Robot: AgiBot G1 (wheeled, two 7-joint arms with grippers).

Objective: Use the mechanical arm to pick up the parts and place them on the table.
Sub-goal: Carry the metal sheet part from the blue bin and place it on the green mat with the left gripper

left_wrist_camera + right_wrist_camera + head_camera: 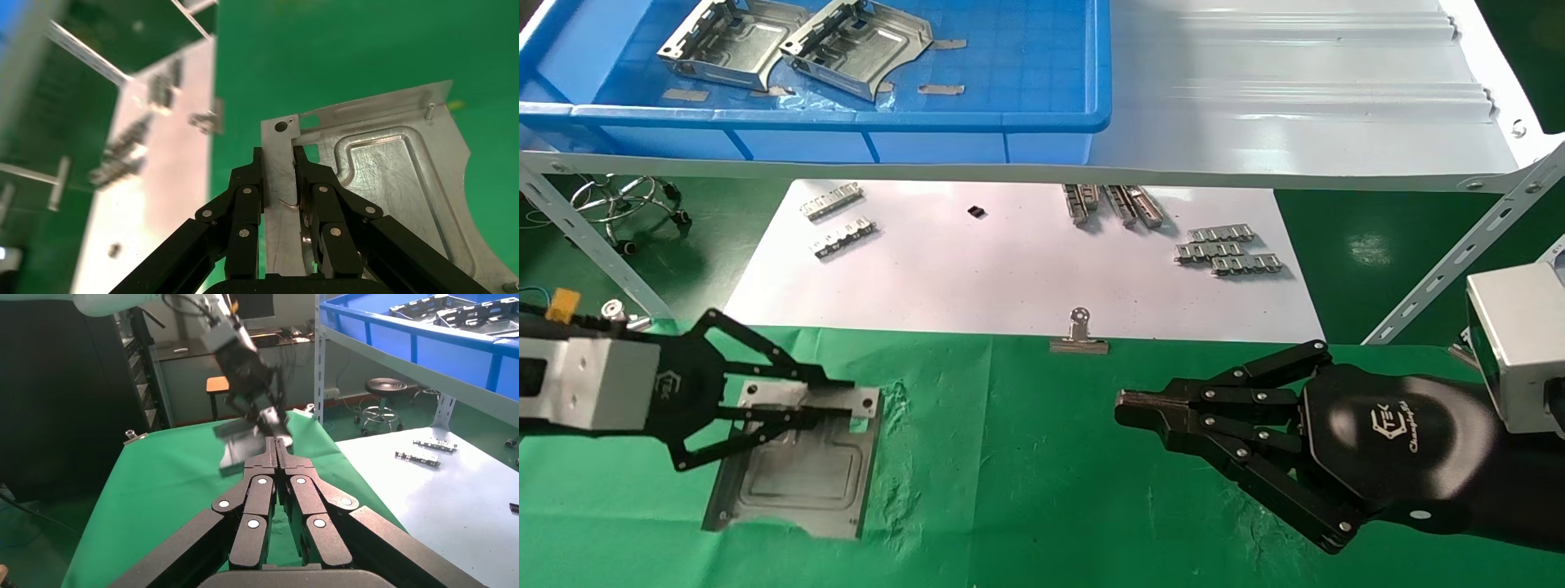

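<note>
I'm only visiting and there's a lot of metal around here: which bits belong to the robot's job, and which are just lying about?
Job:
- left gripper, fingers shut on the held plate
- two more plates in the blue bin
- green table

Lying about:
- toothed strips on the white sheet
- binder clip
- right gripper, idle, shut

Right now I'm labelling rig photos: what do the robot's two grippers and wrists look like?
Both match: the left gripper and right gripper are black, with jointed linkage fingers on silver rivets and a white logo on the palm housing. Boxy silver-white wrist blocks sit behind them.
</note>
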